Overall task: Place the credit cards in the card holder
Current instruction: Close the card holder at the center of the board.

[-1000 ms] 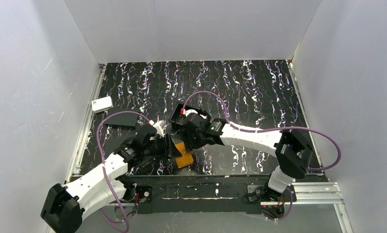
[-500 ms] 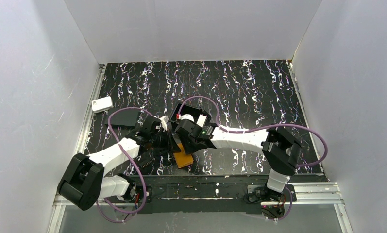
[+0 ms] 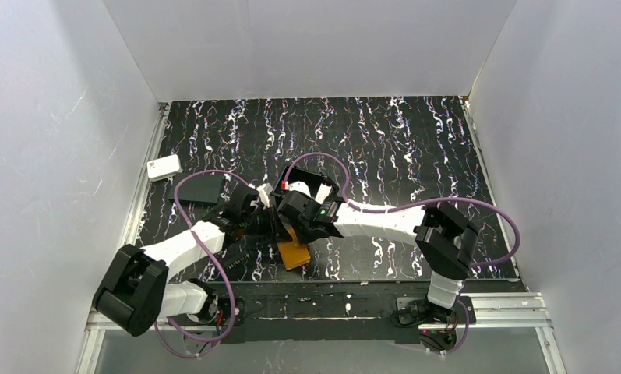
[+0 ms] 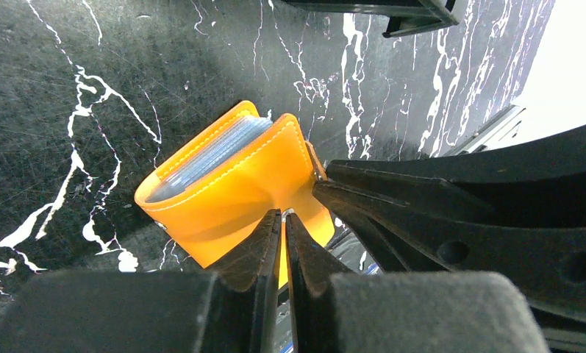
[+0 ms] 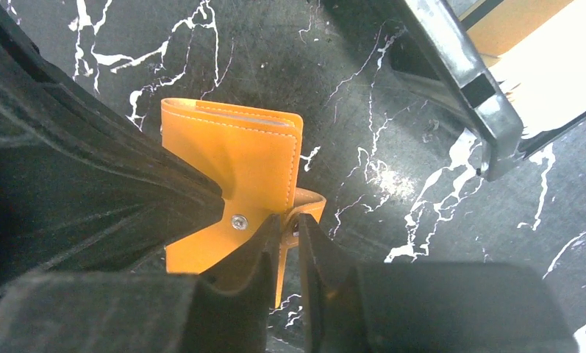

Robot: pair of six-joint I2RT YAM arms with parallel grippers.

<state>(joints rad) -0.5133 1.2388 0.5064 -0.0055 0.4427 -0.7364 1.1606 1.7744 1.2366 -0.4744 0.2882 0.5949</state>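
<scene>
Within the last second both arms closed in on the folded card holder (image 3: 294, 253), lying on the table (image 3: 400, 140) near its front edge; the left gripper (image 4: 283, 224) now pinches its cover (image 4: 234, 193), the right gripper (image 5: 290, 228) its tab (image 5: 309, 200), so opening it seems next.

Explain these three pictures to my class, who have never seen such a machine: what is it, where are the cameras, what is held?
Two robot arms, each ending in a two-finger gripper. The wide picture looks down from above; the other two come from wrist cameras. On the black marbled table lie an orange card holder, a black open tray, a white box and a flat black rectangle. The left gripper and the right gripper each seem to pinch the card holder.
</scene>
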